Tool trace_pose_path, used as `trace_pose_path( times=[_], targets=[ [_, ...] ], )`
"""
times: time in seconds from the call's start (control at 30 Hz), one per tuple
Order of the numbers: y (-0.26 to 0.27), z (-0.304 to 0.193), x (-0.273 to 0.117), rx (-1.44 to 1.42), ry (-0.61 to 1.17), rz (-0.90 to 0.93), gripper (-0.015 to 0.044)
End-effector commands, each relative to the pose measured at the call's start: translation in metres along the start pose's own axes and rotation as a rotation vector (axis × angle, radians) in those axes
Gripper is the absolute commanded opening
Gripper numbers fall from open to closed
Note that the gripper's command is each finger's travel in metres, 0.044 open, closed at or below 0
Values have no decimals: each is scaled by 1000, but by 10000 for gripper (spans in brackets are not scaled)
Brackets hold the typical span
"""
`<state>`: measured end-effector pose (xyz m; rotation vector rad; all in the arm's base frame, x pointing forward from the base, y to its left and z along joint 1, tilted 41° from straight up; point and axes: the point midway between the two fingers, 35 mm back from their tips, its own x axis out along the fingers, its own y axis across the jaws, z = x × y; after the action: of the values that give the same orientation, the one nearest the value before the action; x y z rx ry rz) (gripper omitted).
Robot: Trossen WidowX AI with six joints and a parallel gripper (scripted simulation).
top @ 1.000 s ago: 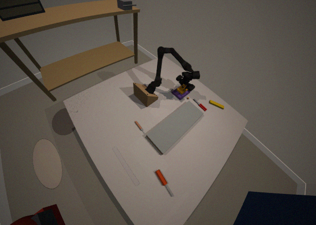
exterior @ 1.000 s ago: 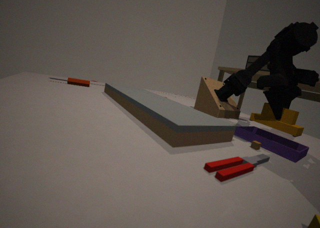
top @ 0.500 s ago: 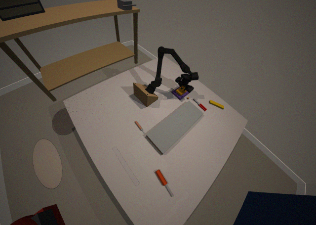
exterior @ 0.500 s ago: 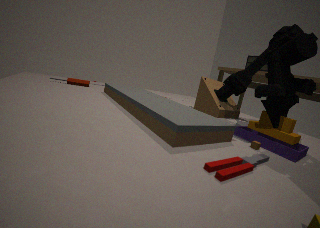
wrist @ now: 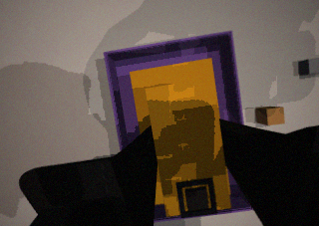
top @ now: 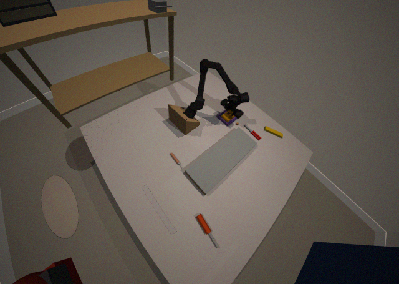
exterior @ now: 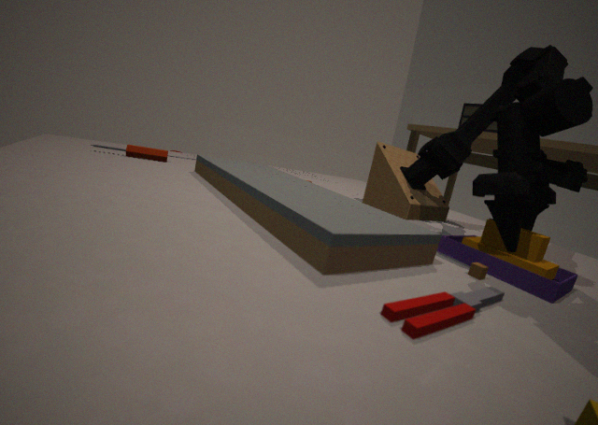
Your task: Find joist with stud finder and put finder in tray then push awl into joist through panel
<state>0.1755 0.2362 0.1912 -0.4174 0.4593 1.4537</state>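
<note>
The orange-yellow stud finder (top: pixel 227 116) (exterior: pixel 536 245) (wrist: pixel 199 72) is inside the outline of the purple tray (top: pixel 222 120) (exterior: pixel 511 272) (wrist: pixel 112 82), low between its walls. Whether it rests on the tray's floor I cannot tell. My gripper (top: pixel 230 112) (exterior: pixel 518 247) (wrist: pixel 179 125) points down over the tray and is shut on the stud finder's raised grip. The grey-topped floor panel (top: pixel 222 161) (exterior: pixel 290 193) lies beside the tray, with no hole visible. A slim tool with an orange-brown handle (top: pixel 174 158), apparently the awl, lies by the panel's far-left corner.
Red-handled pliers (top: pixel 255 134) (exterior: pixel 424 309) and a small brown cube (top: pixel 237 123) (exterior: pixel 477 270) (wrist: pixel 271 115) lie near the tray. A yellow bar (top: pixel 273 132) lies beyond the pliers. A larger orange-handled tool (top: pixel 203 223) (exterior: pixel 147 153) lies past the panel's other end. The wooden arm base (top: pixel 180 120) (exterior: pixel 393 189) stands behind.
</note>
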Motion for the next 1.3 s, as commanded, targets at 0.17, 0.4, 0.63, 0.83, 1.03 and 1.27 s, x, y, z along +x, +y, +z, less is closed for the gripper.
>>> trace_pose_path(
  times=[0.17,0.4,0.63,0.83,1.03,1.27],
  targets=[
    [0,-1,3,1,0,1,79],
    [0,-1,3,1,0,1,263],
    [-5,6,-27,-3,15,3,440],
    [0,24,-88,2,7,1,440],
    [-15,11,-71,36,35,-17,440],
    [-105,-71,-88,320,192,-173,440]
  ],
)
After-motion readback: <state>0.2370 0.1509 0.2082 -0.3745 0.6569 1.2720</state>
